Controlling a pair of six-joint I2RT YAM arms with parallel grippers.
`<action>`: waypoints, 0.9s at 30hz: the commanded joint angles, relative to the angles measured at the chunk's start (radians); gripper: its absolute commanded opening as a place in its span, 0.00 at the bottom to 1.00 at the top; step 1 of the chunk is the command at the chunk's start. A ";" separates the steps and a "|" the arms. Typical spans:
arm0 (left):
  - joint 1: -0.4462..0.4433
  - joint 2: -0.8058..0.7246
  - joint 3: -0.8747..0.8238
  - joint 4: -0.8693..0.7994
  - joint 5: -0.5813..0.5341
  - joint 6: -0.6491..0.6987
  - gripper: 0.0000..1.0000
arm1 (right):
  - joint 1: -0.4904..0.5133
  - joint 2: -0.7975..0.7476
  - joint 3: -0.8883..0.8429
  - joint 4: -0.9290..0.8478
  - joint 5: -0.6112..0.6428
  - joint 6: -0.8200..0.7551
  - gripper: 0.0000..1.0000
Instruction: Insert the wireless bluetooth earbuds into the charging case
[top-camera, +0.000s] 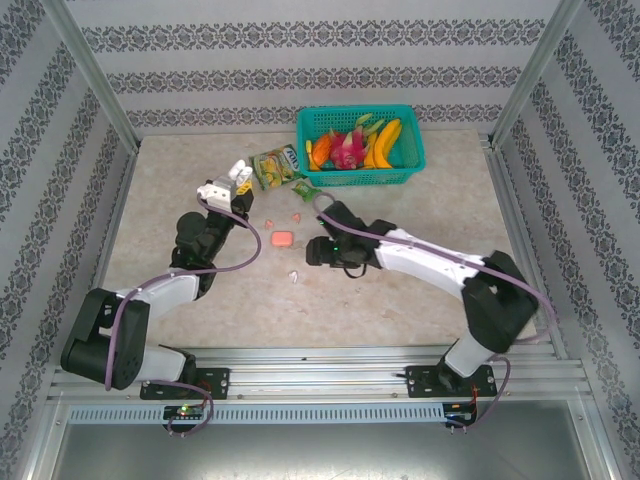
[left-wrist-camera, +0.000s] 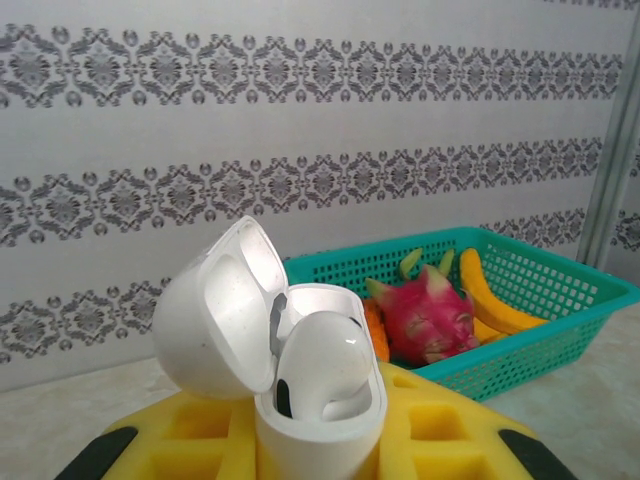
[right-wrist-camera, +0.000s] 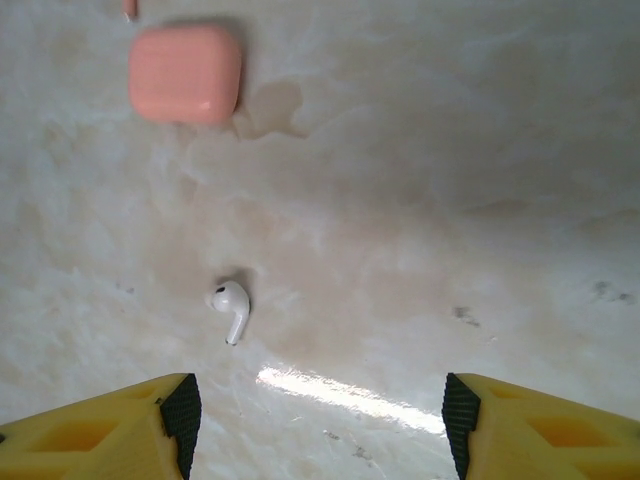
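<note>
- Earbud (top-camera: 294, 275) from above: the loose white one lies on the table (top-camera: 330, 315), just beside your right gripper (top-camera: 322, 255), on its near-left side. Your left gripper (top-camera: 228, 185) is well apart, so the right arm is nearer. The pink case (top-camera: 282, 239) sits just beyond the earbud, with a pink bud (top-camera: 268, 222) past it.
- Left wrist: your left fingers (left-wrist-camera: 430, 435) are clamped on the open white case (left-wrist-camera: 300, 420), its lid (left-wrist-camera: 215, 310) tipped back to the left. One seated bud (left-wrist-camera: 325, 365), glossy and rounded, rests inside. The second slot is mostly hidden.
- Right wrist: your right jaws stand apart with nothing between them. The earbud lies ahead and left of the gap's middle, closer to the left-hand finger (right-wrist-camera: 100, 430). Its head is the far end and its stem points back toward the gripper, so the long axis runs roughly across the closing line. By my reading, you need a shift left, then a descent, before closing.
</note>
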 joint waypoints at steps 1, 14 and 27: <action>0.043 -0.036 -0.022 0.073 0.008 -0.042 0.00 | 0.048 0.118 0.136 -0.183 0.084 0.002 0.68; 0.115 -0.071 -0.060 0.083 -0.006 -0.088 0.00 | 0.140 0.466 0.570 -0.467 0.134 0.018 0.64; 0.138 -0.080 -0.079 0.099 0.004 -0.116 0.00 | 0.157 0.592 0.684 -0.526 0.154 0.019 0.56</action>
